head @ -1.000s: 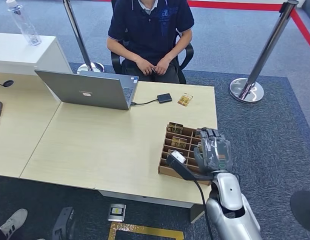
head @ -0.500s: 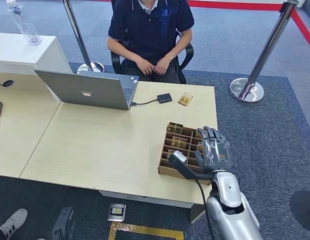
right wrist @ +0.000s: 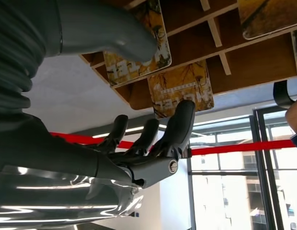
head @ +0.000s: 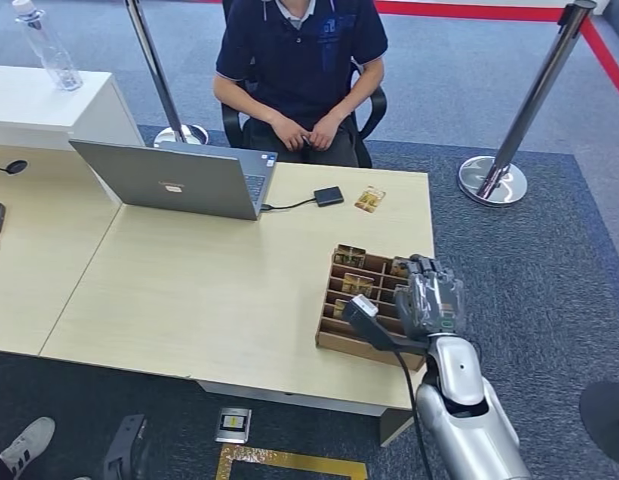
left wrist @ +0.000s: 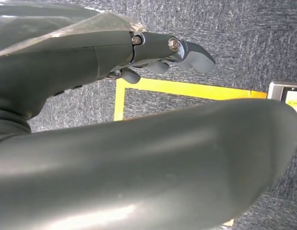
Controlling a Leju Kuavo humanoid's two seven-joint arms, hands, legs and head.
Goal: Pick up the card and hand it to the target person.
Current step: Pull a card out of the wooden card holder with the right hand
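A wooden compartment box (head: 332, 338) stands near the desk's front right corner with several yellow-patterned cards (head: 357, 284) in its slots. My right hand (head: 431, 301) hovers over the box's right side. In the right wrist view its thumb (right wrist: 114, 33) lies against one card (right wrist: 159, 57), and its spread fingers (right wrist: 181, 120) reach the edge of a second card (right wrist: 183, 86); nothing is gripped. Another card (head: 370, 199) lies flat on the desk in front of the seated person (head: 302, 60). My left hand (left wrist: 103, 62) hangs over the carpet, fingers out, holding nothing.
An open laptop (head: 178, 180) and a small black device (head: 329, 196) on a cable sit at the desk's far side. Barrier posts (head: 493, 180) stand on the carpet to the right and behind the laptop (head: 178, 132). A water bottle (head: 45, 45) stands on a white cabinet.
My right hand has shifted slightly right and its wrist a little away from me, over the box's right side. The person and the desk items have not moved.
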